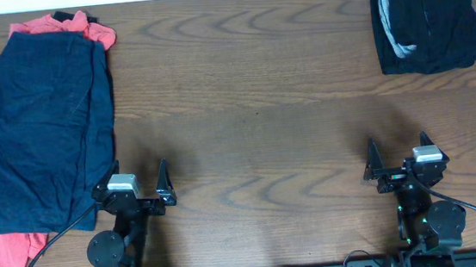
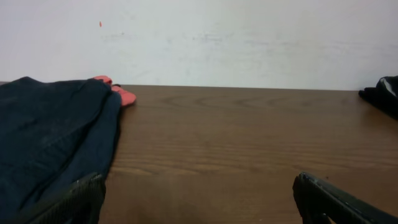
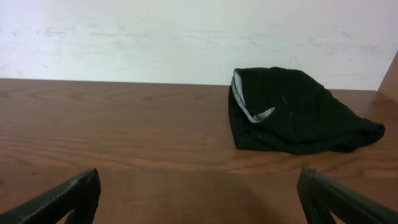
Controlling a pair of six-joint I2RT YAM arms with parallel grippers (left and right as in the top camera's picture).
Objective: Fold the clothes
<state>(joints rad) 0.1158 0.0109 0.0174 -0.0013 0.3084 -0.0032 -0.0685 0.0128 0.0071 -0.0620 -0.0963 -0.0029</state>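
Folded black shorts [image 1: 429, 20] with pale grey waistband lining lie at the far right of the table; they also show in the right wrist view [image 3: 292, 111]. Navy shorts [image 1: 39, 133] lie spread at the left, over a coral-red piece [image 1: 60, 28] that also pokes out at the front left. Both show in the left wrist view, navy shorts [image 2: 50, 137] and coral-red piece [image 2: 121, 94]. My left gripper [image 1: 133, 188] is open and empty near the front, its left finger beside the navy shorts' edge. My right gripper [image 1: 400, 161] is open and empty at the front right.
The wooden table [image 1: 253, 106] runs between the two piles. A white wall [image 2: 199, 37] stands behind the far edge. The arm bases and a black rail sit along the front edge.
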